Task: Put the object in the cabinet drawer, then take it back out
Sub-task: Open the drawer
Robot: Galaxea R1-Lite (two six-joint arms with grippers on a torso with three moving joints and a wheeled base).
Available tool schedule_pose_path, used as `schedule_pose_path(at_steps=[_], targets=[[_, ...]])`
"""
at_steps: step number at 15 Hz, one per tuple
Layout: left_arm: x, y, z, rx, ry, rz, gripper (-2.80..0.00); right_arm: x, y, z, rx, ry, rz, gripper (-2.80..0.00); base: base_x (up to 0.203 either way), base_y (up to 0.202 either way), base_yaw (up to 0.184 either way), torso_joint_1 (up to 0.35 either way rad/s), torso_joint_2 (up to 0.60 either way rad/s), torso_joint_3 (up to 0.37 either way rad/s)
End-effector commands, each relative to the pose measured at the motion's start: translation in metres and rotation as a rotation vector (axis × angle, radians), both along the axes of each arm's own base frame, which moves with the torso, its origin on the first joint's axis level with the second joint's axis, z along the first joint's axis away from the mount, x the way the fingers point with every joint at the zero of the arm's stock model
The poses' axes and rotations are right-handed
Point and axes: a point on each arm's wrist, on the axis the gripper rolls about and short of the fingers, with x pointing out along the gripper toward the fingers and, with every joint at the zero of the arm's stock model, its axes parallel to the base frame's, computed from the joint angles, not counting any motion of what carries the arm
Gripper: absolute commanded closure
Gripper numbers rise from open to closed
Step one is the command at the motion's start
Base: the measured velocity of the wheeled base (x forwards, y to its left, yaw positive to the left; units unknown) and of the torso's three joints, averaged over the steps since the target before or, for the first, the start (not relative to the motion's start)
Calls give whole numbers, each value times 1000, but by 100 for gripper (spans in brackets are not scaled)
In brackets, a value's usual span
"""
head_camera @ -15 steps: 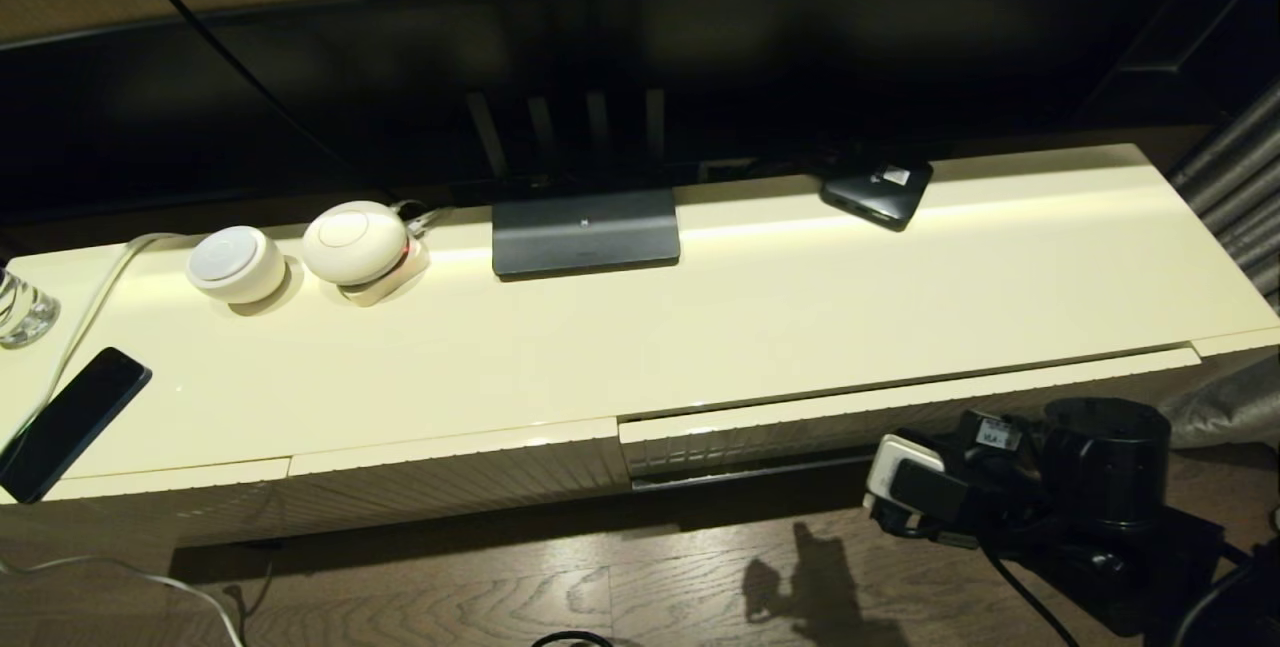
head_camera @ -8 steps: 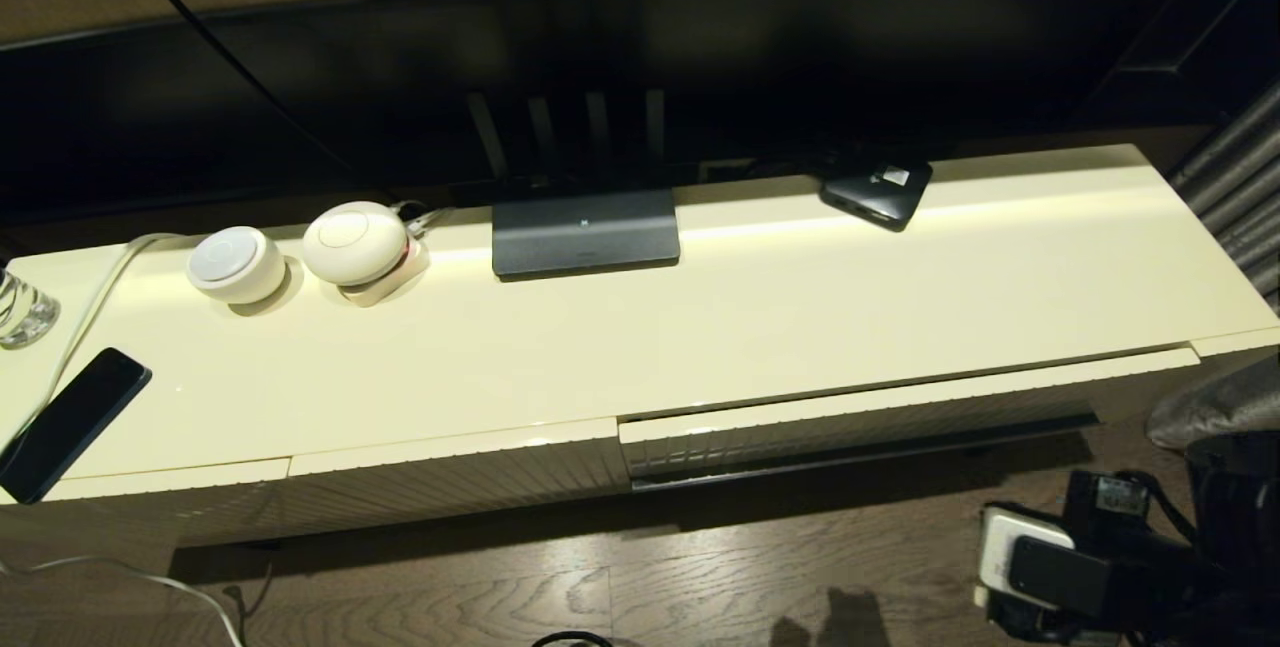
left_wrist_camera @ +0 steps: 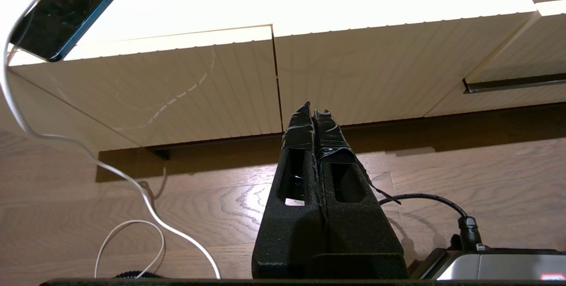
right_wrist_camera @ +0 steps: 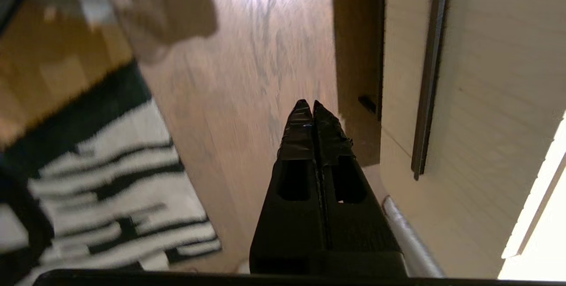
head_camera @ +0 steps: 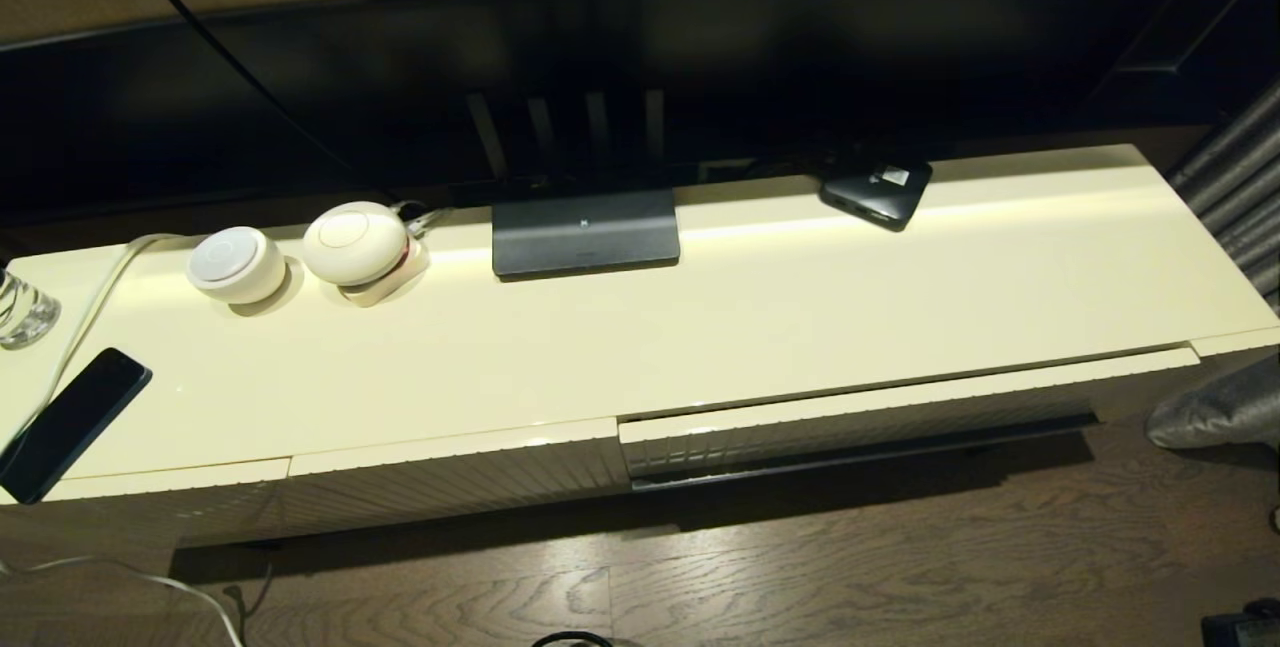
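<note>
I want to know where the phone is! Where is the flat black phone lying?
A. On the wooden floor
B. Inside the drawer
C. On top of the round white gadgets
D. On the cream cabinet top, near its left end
D: in the head view the black phone lies flat on the cream cabinet top at its left end, beside a white cable, apart from the two round white gadgets.

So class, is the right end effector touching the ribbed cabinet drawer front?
Apart. The right wrist view shows the shut right end effector pointing over the wooden floor, with bare floor and a dark gap between it and the cabinet drawer.
</note>
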Motion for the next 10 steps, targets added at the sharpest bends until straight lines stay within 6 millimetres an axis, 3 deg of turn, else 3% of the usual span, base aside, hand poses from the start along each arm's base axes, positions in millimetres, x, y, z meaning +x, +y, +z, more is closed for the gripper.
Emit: schedule_pose_path(at_steps=[1,6,10], targets=[[0,0,-1,0,4,1,0,-5,-9,1,-33,-10,37,0,0,0,0,0,0,0],[0,0,-1,0,4,1,0,10,-8,-9,-27,84,137,0,0,0,0,0,0,0],[0,0,-1,0,4,1,0,50,1,-17,27,76,133,0,0,0,0,0,0,0]])
